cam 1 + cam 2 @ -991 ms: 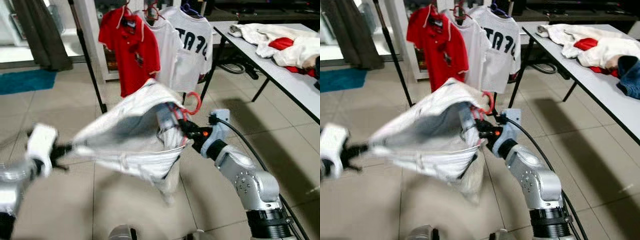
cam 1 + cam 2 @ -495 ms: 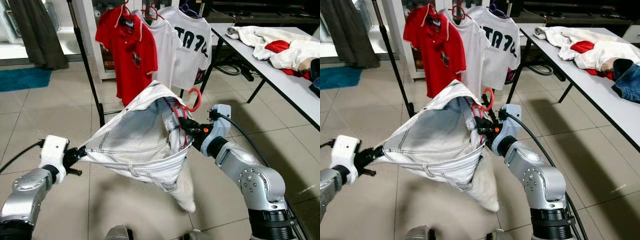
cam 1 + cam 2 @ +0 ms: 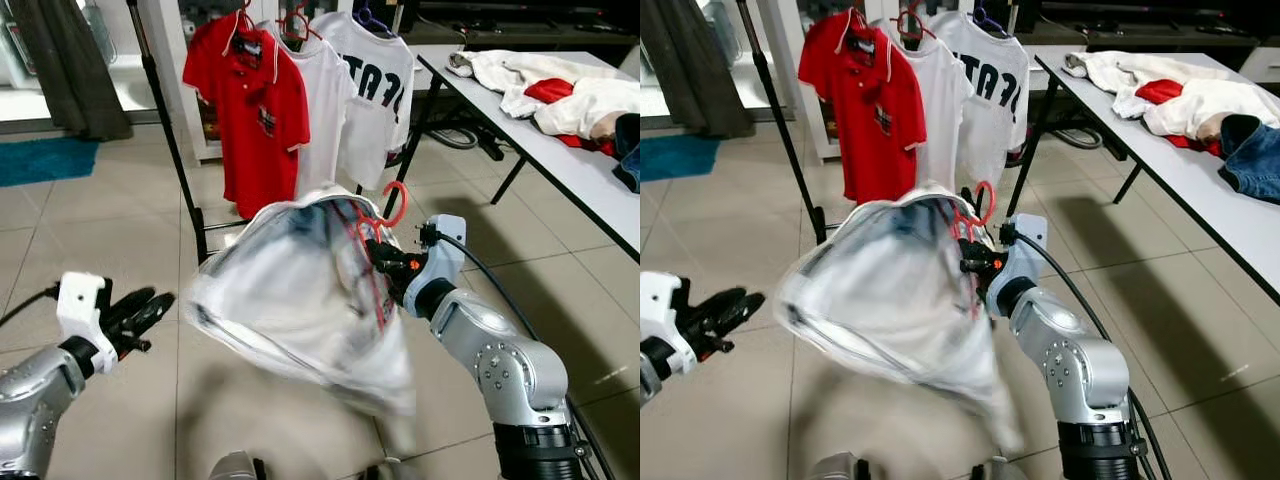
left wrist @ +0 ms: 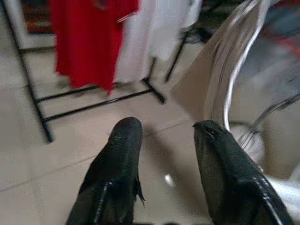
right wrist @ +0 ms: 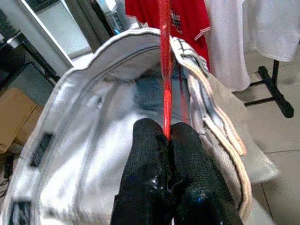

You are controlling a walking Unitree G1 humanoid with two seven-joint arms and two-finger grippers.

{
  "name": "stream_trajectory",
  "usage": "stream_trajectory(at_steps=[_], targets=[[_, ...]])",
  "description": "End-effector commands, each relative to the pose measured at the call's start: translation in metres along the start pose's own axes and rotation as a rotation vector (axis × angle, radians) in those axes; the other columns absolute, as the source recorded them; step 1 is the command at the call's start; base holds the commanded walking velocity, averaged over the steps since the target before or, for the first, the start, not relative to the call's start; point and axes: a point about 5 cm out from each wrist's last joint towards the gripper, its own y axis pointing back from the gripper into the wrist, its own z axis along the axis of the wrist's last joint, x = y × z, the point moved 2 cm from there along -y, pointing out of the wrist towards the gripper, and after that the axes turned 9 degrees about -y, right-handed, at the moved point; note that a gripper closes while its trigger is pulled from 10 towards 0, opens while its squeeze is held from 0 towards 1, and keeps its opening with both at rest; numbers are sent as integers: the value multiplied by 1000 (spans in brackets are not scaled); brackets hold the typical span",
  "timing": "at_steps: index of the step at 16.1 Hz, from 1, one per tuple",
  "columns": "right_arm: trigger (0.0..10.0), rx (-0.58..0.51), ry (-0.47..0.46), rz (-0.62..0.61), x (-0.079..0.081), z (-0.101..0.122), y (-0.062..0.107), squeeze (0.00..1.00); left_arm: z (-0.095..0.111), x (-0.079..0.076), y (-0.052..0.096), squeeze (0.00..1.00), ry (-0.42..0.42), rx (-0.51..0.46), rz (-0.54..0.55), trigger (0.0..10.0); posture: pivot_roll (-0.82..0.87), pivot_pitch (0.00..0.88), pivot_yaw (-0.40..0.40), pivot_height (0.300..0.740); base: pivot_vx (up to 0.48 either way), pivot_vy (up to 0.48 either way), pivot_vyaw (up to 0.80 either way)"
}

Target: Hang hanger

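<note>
A red hanger carries a pale, washed-out denim garment, which looks blurred and hangs in front of me at mid-height. My right gripper is shut on the hanger just below its hook; in the right wrist view the black fingers pinch the red hanger wire above the garment's waistband. My left gripper is low on the left, open and apart from the cloth. In the left wrist view its fingers are spread with only floor between them.
Behind the garment stands a black clothes rack with a red polo and white shirts on hangers. A grey table with a pile of clothes runs along the right. Tiled floor lies between; a teal rug is far left.
My left gripper has let go of the garment's edge and opened. The cloth has dropped and swings from the hanger, which the right gripper still holds.
</note>
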Motion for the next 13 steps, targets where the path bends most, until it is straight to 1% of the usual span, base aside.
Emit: stream_trajectory(at_steps=[1,2,3,4,5,6,7,8,9,10,11,12,13], targets=[[10000,-68,-7,7,1,10,2,0,8,-6,-1,1000,21,-46,-53,10000,-4,0,-21,705,0,0,0],[10000,-70,-11,0,-1,10,2,0,15,-9,-4,1000,47,-93,-77,10000,-6,0,-17,705,0,0,0],[10000,-69,4,-12,-4,8,1,0,28,-6,-10,1000,37,-149,-51,10000,-11,0,-2,705,0,0,0],[10000,-68,20,-17,-5,7,1,0,33,-4,-13,1000,22,-171,-27,10000,-12,0,1,705,0,0,0],[10000,-72,24,-20,-9,5,2,0,44,-7,-21,1000,53,-222,11,10000,-17,0,17,705,0,0,0],[10000,-81,27,-28,-8,5,0,0,48,-8,-25,1000,41,-220,35,10000,-18,0,23,705,0,0,0],[10000,-83,26,-29,-8,5,0,0,49,-12,-27,1000,36,-224,37,10000,-18,0,23,705,0,0,0],[10000,-109,29,-46,-11,6,-1,0,55,-26,-32,416,-22,-240,49,10000,-5,0,18,705,0,0,0],[10000,-116,42,-68,-13,5,-4,0,60,-35,-36,149,-118,-237,76,10000,-2,0,12,705,0,0,0],[10000,-104,42,-74,-14,1,-6,0,63,-43,-39,20,-201,-225,78,10000,-3,0,12,705,0,0,0],[10000,-95,42,-82,-15,-3,-9,0,64,-50,-41,0,-236,-232,65,10000,-12,0,15,705,0,0,0],[10000,-95,63,-94,-15,-3,-9,0,67,-53,-43,0,-231,-247,90,10000,-20,0,18,705,0,0,0],[10000,-112,73,-76,-11,0,-9,0,71,-53,-44,0,-229,-269,108,10000,-25,0,23,705,0,0,0]])
